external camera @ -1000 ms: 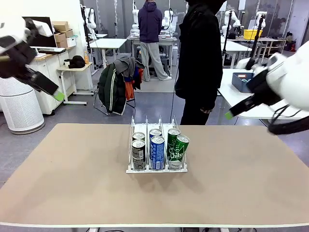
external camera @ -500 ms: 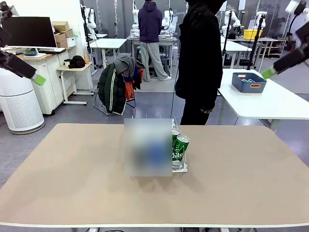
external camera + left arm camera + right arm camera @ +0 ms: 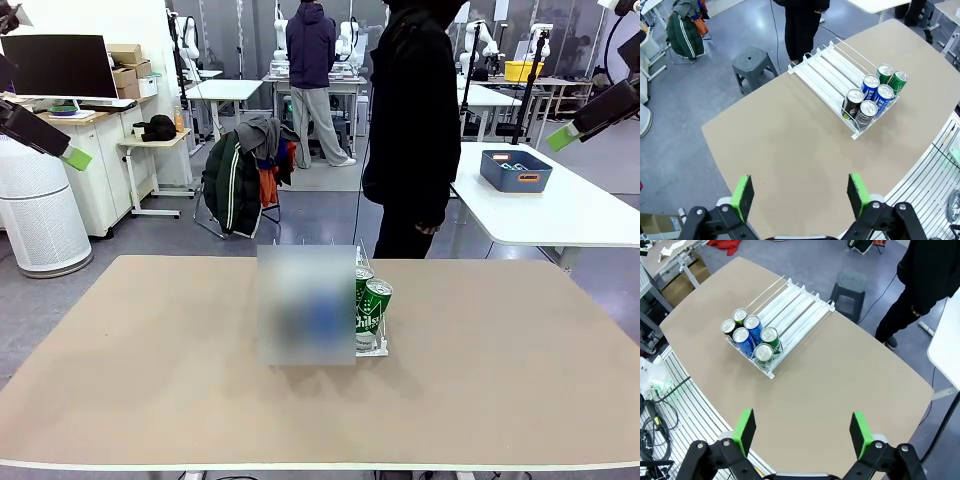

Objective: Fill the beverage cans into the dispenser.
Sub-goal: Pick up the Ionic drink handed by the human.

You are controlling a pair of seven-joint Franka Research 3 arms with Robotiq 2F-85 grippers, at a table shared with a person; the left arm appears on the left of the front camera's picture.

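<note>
The dispenser (image 3: pixel 826 79), a clear three-lane rack, lies in the middle of the table. Several beverage cans (image 3: pixel 875 95) stand upright at its near end, two to a lane: dark, blue and green. From the front, two green cans (image 3: pixel 368 300) show in its right lane. The right wrist view has the rack (image 3: pixel 792 305) and its cans (image 3: pixel 751 335) far below. My left gripper (image 3: pixel 800 194) hangs open high above the table's left side (image 3: pixel 75 158), holding nothing. My right gripper (image 3: pixel 800 432) is open too, high at the right (image 3: pixel 562 137), with nothing between its fingers.
A person in black (image 3: pixel 415 120) stands at the table's far edge behind the rack. A grey stool (image 3: pixel 750 60) sits on the floor beyond that edge. The tan tabletop (image 3: pixel 150 350) lies bare around the rack. A white side table (image 3: pixel 540 215) with a blue bin stands at the far right.
Both arms have lifted up and swung outward from over the table to the picture's upper corners. The cans and rack have not moved.
</note>
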